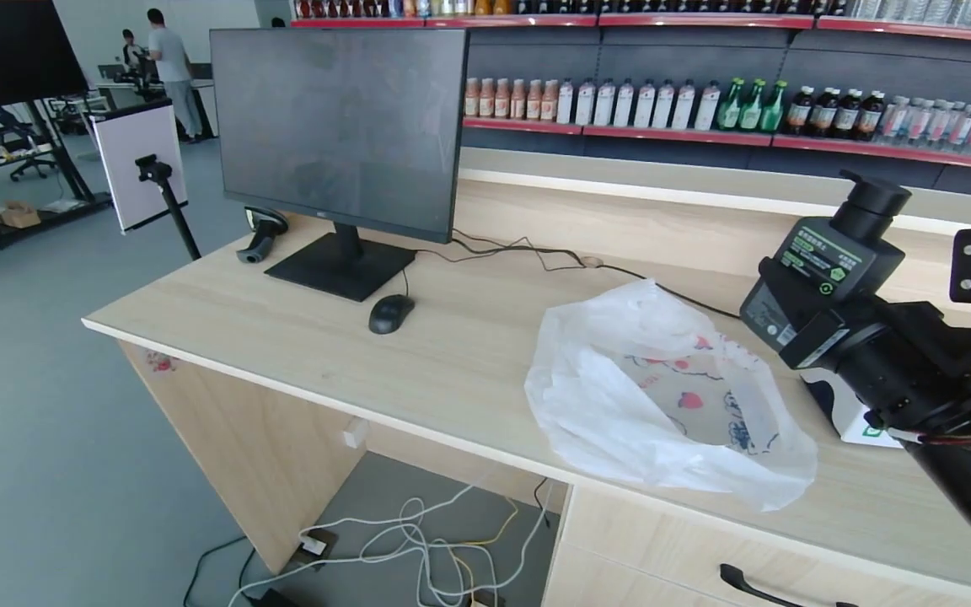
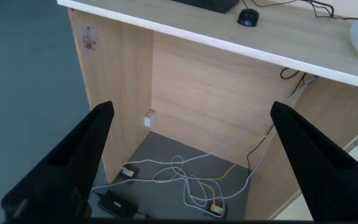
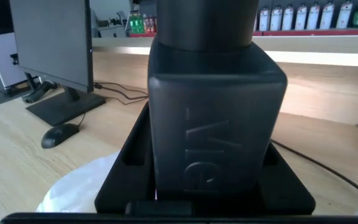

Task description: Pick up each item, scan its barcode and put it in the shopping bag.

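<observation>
Right gripper [image 1: 823,333]: at the right edge of the head view, above the desk, clamped on the lower body of a bottle; the right wrist view shows its black fingers [image 3: 129,168] pressed to both sides of it.
Black bottle [image 1: 823,270]: a squarish black plastic bottle with a round black cap and a green-and-white label. It is held off the desk, tilted with its cap toward the upper right, just right of the bag.
Shopping bag [image 1: 662,396]: a thin, white, translucent plastic bag. It lies crumpled on the desk at lower centre-right, its mouth toward the bottle, with red and blue print showing through.
Left gripper [image 2: 191,109]: jaws spread wide and holding nothing, seen in the left wrist view before the open space under the desk.
Barcode scanner [image 1: 262,232]: a black handheld scanner on the desk left of centre, beside the monitor's lower left corner.
Desk [image 1: 283,320]: a light wood-grain counter running from centre left to lower right.
Monitor [image 1: 342,126]: a dark flat screen on a black stand at upper centre-left, with a black mouse [image 1: 390,314] just in front of it.
White box [image 1: 852,413]: a small carton with a green mark, on the desk beneath the right arm.
Shelves [image 1: 705,135]: red-edged racks across the upper right, lined with bottles.
Cables [image 2: 185,180]: white and yellow leads tangled on the grey floor under the desk.
</observation>
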